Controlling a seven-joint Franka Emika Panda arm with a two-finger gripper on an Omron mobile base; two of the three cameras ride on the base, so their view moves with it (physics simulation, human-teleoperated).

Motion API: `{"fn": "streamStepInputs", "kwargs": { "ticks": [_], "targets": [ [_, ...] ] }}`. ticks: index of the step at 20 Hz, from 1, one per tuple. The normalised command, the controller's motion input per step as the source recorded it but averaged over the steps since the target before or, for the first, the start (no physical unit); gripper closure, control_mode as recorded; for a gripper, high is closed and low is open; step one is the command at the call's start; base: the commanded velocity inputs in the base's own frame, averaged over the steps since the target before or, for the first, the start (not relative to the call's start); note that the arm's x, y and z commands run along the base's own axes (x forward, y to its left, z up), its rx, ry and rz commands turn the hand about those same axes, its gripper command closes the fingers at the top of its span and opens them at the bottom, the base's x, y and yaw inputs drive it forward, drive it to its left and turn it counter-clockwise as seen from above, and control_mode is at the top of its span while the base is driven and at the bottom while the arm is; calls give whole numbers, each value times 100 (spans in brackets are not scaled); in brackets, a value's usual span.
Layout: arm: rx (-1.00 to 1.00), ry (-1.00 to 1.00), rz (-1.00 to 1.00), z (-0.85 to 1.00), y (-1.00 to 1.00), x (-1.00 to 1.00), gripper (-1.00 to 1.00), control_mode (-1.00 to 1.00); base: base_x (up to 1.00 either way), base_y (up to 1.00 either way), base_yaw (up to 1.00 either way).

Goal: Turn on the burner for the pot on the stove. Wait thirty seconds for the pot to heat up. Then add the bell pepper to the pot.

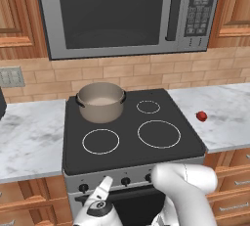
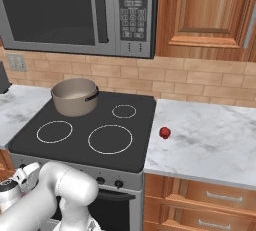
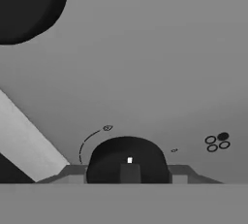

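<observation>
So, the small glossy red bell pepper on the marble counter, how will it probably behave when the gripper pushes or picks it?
The small glossy red bell pepper looks roundish, so a sideways push would likely roll it across the smooth white marble counter. Its shiny skin suggests it could slip between the fingers. It is far smaller than the beige-grey metal pot, so probably light.

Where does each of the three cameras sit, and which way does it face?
Left base view: behind-left of the arm, facing the stove, pot, bell pepper; arm at lower right.
Right base view: behind-right, same stove, pot and pepper; arm at lower left.
Hand view: on the hand, close against a knob on the steel front; gripper shut on it.
</observation>
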Motion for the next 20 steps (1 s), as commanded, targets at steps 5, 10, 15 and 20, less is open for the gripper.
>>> {"fn": "streamStepInputs", "kwargs": {
  "ticks": [5,10,15,20],
  "targets": [
    [-17,1,0,0,0,5,100,-100,0,0,0],
    [-11,0,0,0,0,0,100,-100,0,0,0],
    [-7,0,0,0,11,0,-100,-100,0,0,0],
    [-1,0,2,0,4,0,-100,-100,0,0,0]
  ]
}}
